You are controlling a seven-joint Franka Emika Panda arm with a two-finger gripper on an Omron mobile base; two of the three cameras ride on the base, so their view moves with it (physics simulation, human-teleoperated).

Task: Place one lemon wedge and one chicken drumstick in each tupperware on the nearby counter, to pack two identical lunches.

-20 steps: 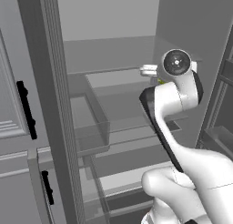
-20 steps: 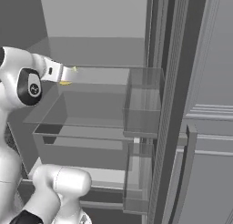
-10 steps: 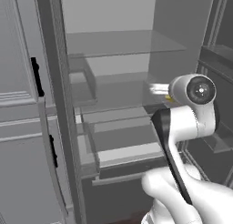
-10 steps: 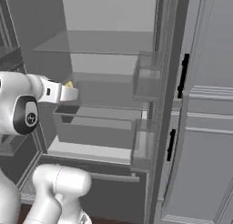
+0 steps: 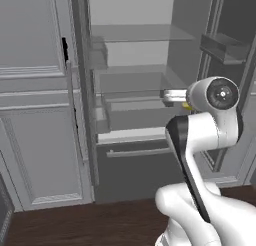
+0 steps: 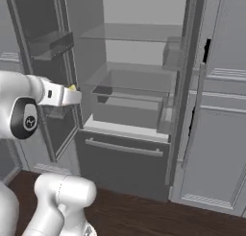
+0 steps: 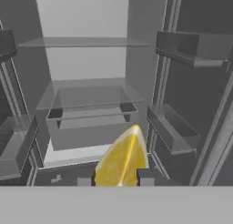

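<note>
My gripper [image 7: 115, 180] is shut on a deep yellow pointed lemon wedge [image 7: 123, 158], which sticks up between the two dark fingertips in the hand view. From the left base view the hand [image 5: 172, 95] reaches left in front of the open fridge, a bit of the yellow wedge [image 5: 186, 106] showing under it. From the right base view the gripper [image 6: 74, 96] points right with the wedge [image 6: 72, 88] on top. The chicken drumsticks, the tupperwares and the counter are out of view.
An open fridge [image 5: 135, 85] stands ahead with glass shelves [image 6: 129, 32] and a clear drawer [image 6: 129, 103]. Its open doors carry bins [image 7: 173, 127] on both sides. Grey cabinet fronts [image 6: 216, 148] with black handles [image 5: 64, 48] flank it. The floor [image 5: 90, 225] is dark wood.
The whole picture has shifted: the base has drawn back from the fridge, which now looks farther off and shows its lower drawer. The gripper still holds the lemon wedge.
</note>
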